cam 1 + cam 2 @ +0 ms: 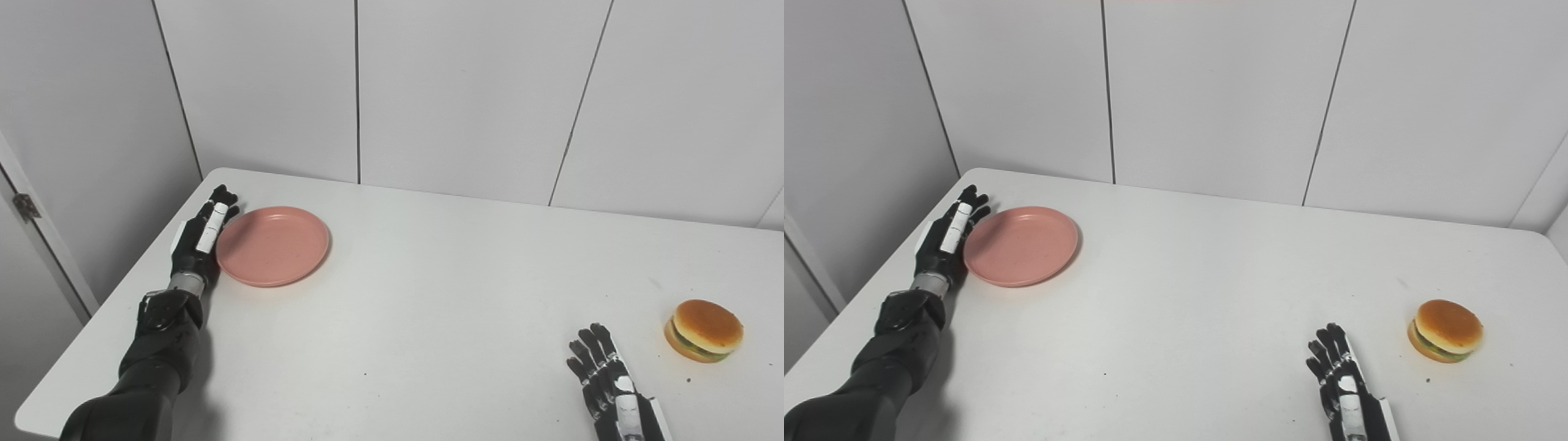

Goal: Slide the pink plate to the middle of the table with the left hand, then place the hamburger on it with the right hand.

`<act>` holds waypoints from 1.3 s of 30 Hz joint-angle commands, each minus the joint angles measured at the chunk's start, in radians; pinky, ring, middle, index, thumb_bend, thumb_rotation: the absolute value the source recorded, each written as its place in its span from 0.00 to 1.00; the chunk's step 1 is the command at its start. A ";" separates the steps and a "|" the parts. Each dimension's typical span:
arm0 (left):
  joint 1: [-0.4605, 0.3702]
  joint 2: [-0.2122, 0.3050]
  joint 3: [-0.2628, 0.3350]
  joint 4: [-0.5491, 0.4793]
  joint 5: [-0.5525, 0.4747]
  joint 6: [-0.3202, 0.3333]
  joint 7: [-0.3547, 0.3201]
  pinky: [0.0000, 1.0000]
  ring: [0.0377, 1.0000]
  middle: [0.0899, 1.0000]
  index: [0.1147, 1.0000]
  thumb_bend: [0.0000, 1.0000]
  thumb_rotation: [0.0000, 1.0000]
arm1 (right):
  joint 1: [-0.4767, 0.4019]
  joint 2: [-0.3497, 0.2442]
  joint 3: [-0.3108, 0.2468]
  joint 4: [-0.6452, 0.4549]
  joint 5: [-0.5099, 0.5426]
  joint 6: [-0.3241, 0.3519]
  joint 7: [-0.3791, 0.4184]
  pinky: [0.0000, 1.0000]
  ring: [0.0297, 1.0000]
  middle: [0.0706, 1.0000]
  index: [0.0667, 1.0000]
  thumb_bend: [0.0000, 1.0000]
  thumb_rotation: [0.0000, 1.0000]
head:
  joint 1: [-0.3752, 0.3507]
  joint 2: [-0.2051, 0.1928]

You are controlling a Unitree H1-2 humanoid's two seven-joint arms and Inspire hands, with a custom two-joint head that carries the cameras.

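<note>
Left hand (199, 239): lies at the far left of the counter (429, 294), fingers stretched out and apart, pointing away from the robot. It grasps nothing. Its inner edge sits against, or just beside, the left rim of the pink plate (272, 245); actual contact cannot be confirmed from either view.

Governing relation: the plate lies directly to the right of the left hand, and the bare middle of the counter lies further right and somewhat nearer. In my judgement a sideways push to the right, with the hand kept behind the left rim, suits the coming slide. The plate is round, so no long axis applies. The left hand is by far the nearer to it.

Right hand (612, 386): rests at the near right edge of the counter, fingers extended and spread, holding nothing, partly cut off by the bottom of the frame. The hamburger (704, 331) stands upright on the counter to its right and slightly further away, near but apart.

Plate and hamburger are well apart, at opposite sides of the counter.

Difference between views: the left eye view shows a door hinge (26, 206) at the left margin, absent from the right eye view. The right eye view shows more counter beyond the hamburger, and the wall corner at right.
</note>
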 commanded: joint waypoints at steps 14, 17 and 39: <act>-0.015 -0.034 -0.055 -0.089 0.009 0.002 -0.070 0.81 0.89 0.89 0.91 0.94 0.73 | 0.062 0.007 0.022 0.009 -0.010 0.058 -0.008 0.95 0.93 0.94 0.94 0.84 0.90 | -0.011 0.003; -0.015 -0.043 -0.058 -0.097 0.003 0.005 -0.079 0.81 0.89 0.90 0.91 0.93 0.73 | 0.062 0.009 0.024 0.010 -0.009 0.058 -0.012 0.95 0.94 0.94 0.94 0.84 0.90 | -0.013 0.003; -0.003 -0.113 -0.088 -0.123 0.003 0.042 -0.092 0.79 0.89 0.87 0.89 0.97 0.70 | 0.070 0.013 0.038 0.000 -0.018 0.057 -0.024 0.94 0.93 0.94 0.94 0.82 0.91 | -0.031 0.010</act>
